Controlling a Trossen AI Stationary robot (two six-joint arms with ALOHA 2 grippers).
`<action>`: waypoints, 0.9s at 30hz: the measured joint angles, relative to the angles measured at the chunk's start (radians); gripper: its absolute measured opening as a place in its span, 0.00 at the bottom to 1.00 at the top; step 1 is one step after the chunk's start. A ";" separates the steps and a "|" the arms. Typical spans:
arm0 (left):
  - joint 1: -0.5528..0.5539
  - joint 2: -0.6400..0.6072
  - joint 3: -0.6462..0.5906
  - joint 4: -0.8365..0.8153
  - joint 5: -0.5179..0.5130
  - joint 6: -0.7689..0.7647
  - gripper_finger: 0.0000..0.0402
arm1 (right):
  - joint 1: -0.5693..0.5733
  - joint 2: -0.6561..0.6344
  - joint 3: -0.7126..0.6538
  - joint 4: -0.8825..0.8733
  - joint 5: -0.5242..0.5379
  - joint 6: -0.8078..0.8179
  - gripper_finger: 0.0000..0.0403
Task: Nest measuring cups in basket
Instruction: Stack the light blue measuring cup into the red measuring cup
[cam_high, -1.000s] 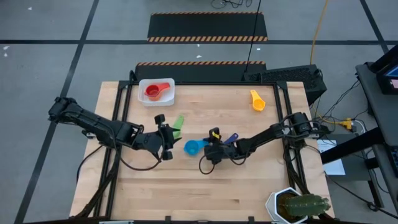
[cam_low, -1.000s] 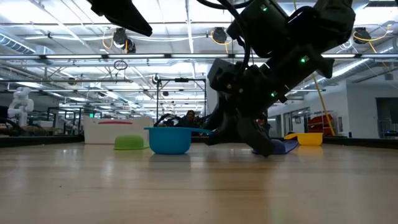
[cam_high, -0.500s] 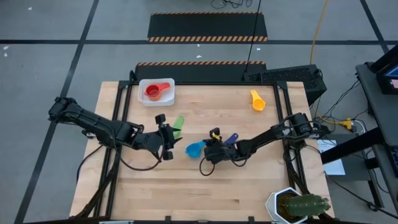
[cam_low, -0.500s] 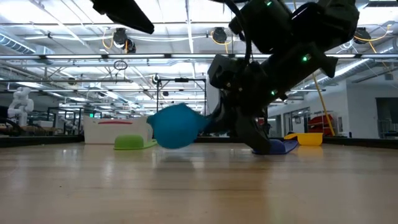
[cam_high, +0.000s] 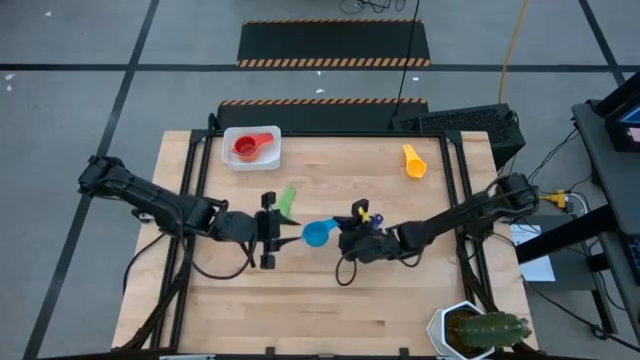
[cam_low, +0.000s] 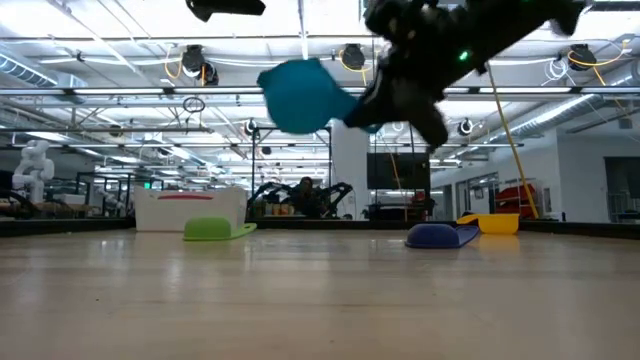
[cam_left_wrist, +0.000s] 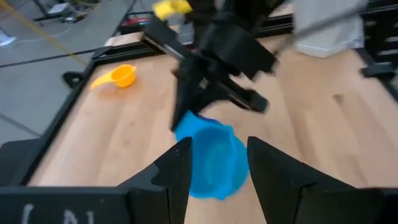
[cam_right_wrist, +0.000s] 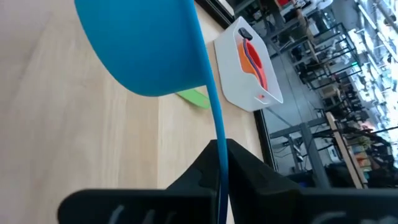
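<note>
Here our right gripper (cam_high: 342, 234) pinches the light blue cup (cam_high: 316, 233) by its handle (lifted above mid-table); our left gripper (cam_high: 268, 230) is partly open.

Wooden tabletop (cam_high: 300, 310), light planks. White basket (cam_high: 251, 147) at far left corner. Green cup (cam_high: 287, 199) near centre, left of middle. Navy cup (cam_low: 440, 235) right of centre. Yellow cup (cam_high: 413, 160) toward far right corner. Cactus pot (cam_high: 475, 331) at near right corner, overhanging the edge.
</note>
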 joint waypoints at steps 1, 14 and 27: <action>-0.008 0.011 0.000 0.010 0.009 -0.005 0.39 | 0.007 -0.018 0.000 -0.029 0.000 0.013 0.01; 0.022 0.142 -0.001 0.210 0.198 -0.004 0.57 | 0.050 -0.077 0.000 -0.153 -0.113 0.018 0.01; 0.115 0.246 0.000 0.211 0.340 -0.030 0.64 | 0.022 -0.077 0.000 -0.162 -0.109 0.064 0.01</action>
